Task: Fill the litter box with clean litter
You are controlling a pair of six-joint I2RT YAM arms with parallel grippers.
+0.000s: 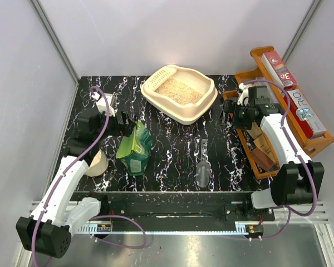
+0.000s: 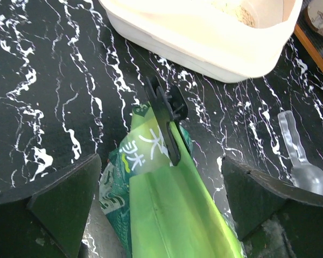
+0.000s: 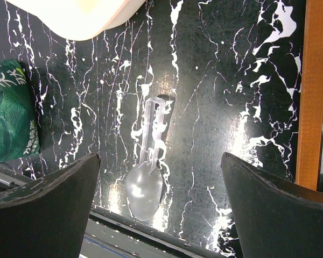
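Litter box (image 1: 185, 115): cream plastic w/ thick rolled rim, slotted section at its back-left corner; it is set at the back-centre of the black marbled table (image 1: 172, 162). Its floor is covered by pale tan litter (image 1: 180, 91), fine and crumbly. A clipped green bag (image 2: 167, 215) is laid front-left of the box, a clear scoop (image 3: 146, 177) front-right. Left gripper (image 2: 161, 188) is held over the bag, right gripper (image 3: 161, 204) over the scoop; both jaws are spread wide, nothing gripped.

litter box (image 1: 209, 104): smooth matt cream plastic. clean litter (image 1: 180, 91): rough tan granules. bag (image 1: 134, 149): glossy green film. scoop (image 1: 202, 172): clear plastic. table (image 1: 172, 140): glossy black marbled top. rack (image 1: 317, 142): orange wood.
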